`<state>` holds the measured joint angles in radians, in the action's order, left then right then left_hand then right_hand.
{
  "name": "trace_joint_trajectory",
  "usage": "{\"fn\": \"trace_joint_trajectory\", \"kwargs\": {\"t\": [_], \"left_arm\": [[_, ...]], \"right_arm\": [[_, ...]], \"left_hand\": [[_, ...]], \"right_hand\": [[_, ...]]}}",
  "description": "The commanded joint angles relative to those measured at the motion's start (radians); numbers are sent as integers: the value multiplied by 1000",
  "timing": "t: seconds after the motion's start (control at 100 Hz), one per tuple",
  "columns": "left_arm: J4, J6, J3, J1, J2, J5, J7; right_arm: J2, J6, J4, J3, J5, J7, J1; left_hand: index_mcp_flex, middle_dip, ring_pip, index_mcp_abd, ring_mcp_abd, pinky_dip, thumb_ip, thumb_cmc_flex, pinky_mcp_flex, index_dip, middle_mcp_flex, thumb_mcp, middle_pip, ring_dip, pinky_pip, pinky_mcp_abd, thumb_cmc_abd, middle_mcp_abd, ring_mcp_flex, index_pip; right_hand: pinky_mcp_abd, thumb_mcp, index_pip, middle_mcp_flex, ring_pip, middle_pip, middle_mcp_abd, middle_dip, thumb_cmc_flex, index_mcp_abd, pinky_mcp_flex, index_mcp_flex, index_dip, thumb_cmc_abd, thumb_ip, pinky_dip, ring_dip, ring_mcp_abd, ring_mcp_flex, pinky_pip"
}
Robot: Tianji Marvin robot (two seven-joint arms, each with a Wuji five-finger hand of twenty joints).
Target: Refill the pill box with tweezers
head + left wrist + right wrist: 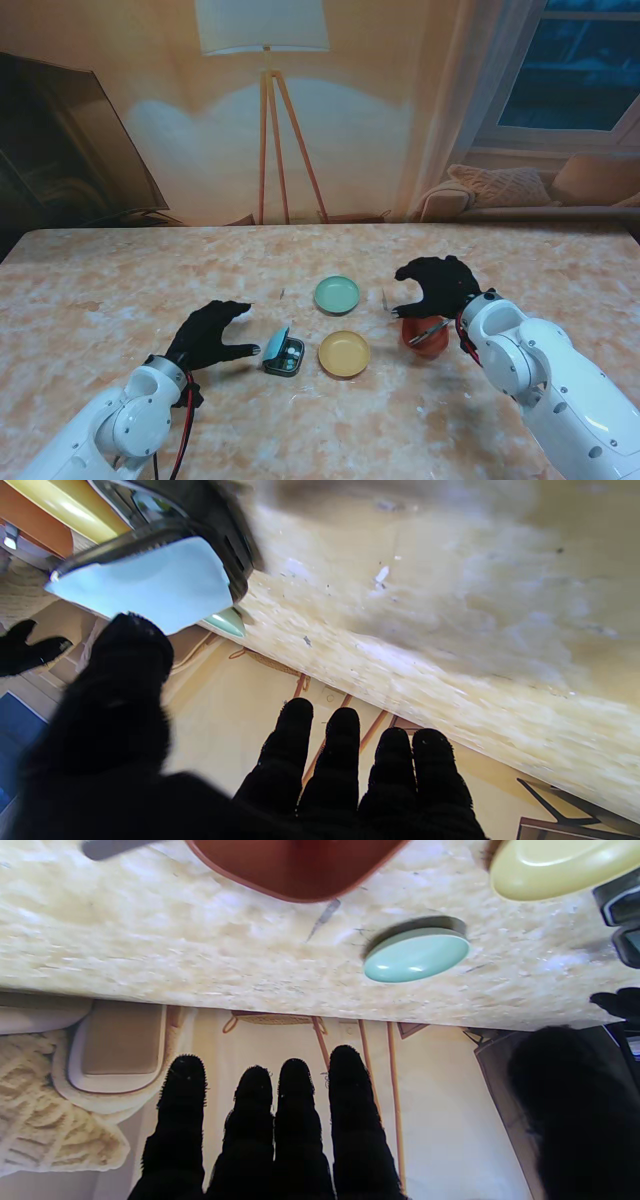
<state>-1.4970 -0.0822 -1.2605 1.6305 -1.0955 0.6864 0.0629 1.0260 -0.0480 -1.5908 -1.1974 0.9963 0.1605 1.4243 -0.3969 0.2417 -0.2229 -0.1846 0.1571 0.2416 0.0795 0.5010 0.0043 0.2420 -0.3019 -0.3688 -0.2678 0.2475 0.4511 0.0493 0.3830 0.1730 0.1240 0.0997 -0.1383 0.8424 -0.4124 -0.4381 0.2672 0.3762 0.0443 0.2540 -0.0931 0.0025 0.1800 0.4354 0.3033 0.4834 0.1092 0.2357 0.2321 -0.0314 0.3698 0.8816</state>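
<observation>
A small dark pill box [284, 354] with its pale blue lid [150, 582] raised lies between my two hands. My black-gloved left hand [212, 334] hovers just left of it, fingers spread, thumb tip close to the lid, holding nothing. Metal tweezers [432, 328] stick out of a red-brown cup [426, 337] on the right. My right hand [438, 285] hovers over and just behind that cup, fingers apart and empty. In the right wrist view the cup [295, 865] is at the top edge, far from the straight fingers [295, 1120].
A green dish [337, 294] sits beyond the pill box and a yellow dish [344, 353] lies right of it. A small grey mark [384, 296] is on the marble table [120, 290] beside the green dish.
</observation>
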Motion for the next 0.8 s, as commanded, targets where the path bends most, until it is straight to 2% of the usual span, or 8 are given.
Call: {"fn": "trace_joint_trajectory", "kwargs": {"t": [0.0, 0.43, 0.57, 0.63, 0.67, 0.73, 0.75, 0.79], "left_arm": [[7, -13, 6, 11, 3, 10, -19], [83, -60, 57, -26, 5, -18, -25], [112, -72, 82, -49, 4, -24, -20], [126, -78, 94, -60, 2, -27, -13], [133, -82, 102, -66, 2, -33, -16], [145, -90, 114, -75, 2, -32, -14], [148, -91, 117, -78, 3, -31, -14], [156, -94, 125, -83, 2, -30, -9]], "right_arm": [[18, 0, -11, 13, -10, 0, 0], [26, 8, -15, 44, -39, -34, -6], [27, 8, -15, 44, -43, -40, -3], [27, 8, -16, 44, -45, -44, -1], [28, 8, -16, 44, -45, -48, 0], [29, 7, -17, 43, -46, -52, 1], [29, 7, -18, 42, -46, -53, 2], [29, 7, -20, 40, -48, -56, 4]], "left_hand": [[43, -8, 24, 12, 12, -2, 45, -159, 6, -18, 37, -308, 5, -1, -13, -8, 81, 2, -17, -24], [66, -1, 7, 6, 10, 3, 58, -187, 20, -32, 45, -374, -7, 0, -4, -12, 110, 0, -17, -29], [70, 1, 2, 6, 10, 6, 54, -156, 21, -37, 47, -357, -11, 1, 3, -12, 99, 0, -15, -28], [69, 2, 0, 9, 9, 9, 59, -176, 24, -37, 46, -393, -13, 1, 8, -12, 122, -2, -12, -26], [71, 3, -1, 13, 8, 9, 65, -168, 23, -37, 48, -376, -13, 1, 8, -13, 104, -4, -13, -25], [72, 3, -3, 17, 8, 10, 59, -146, 26, -37, 46, -380, -15, 2, 11, -13, 115, -4, -10, -24], [74, 4, -4, 17, 8, 11, 56, -135, 26, -36, 48, -338, -16, 2, 13, -14, 92, -5, -9, -22], [76, 4, -5, 17, 7, 11, 51, -142, 26, -36, 48, -372, -16, 2, 14, -14, 110, -4, -9, -21]], "right_hand": [[8, -15, 22, 47, -21, -11, 24, -23, 31, 24, -18, -35, -13, -21, -30, -22, -24, 13, -33, -17], [7, -20, 37, 62, -26, -4, 30, -23, 21, 29, -25, -29, -10, -14, -33, -39, -29, 20, -45, -40], [7, -16, 34, 55, -23, -1, 29, -23, 20, 27, -20, -19, -6, -13, -33, -41, -28, 20, -39, -40], [6, -15, 32, 52, -22, 0, 26, -23, 19, 27, -18, -17, -4, -13, -33, -41, -28, 19, -35, -39], [3, -13, 32, 50, -22, 0, 28, -23, 18, 27, -15, -17, -3, -11, -33, -41, -28, 19, -35, -37], [4, -11, 31, 49, -21, 1, 26, -23, 16, 28, -15, -14, -2, -11, -33, -41, -28, 19, -33, -37], [4, -11, 31, 48, -21, 1, 26, -23, 15, 28, -16, -15, -2, -10, -33, -41, -28, 19, -32, -37], [6, -10, 30, 46, -20, 2, 26, -23, 14, 28, -16, -13, -1, -11, -33, -42, -27, 19, -31, -37]]}}
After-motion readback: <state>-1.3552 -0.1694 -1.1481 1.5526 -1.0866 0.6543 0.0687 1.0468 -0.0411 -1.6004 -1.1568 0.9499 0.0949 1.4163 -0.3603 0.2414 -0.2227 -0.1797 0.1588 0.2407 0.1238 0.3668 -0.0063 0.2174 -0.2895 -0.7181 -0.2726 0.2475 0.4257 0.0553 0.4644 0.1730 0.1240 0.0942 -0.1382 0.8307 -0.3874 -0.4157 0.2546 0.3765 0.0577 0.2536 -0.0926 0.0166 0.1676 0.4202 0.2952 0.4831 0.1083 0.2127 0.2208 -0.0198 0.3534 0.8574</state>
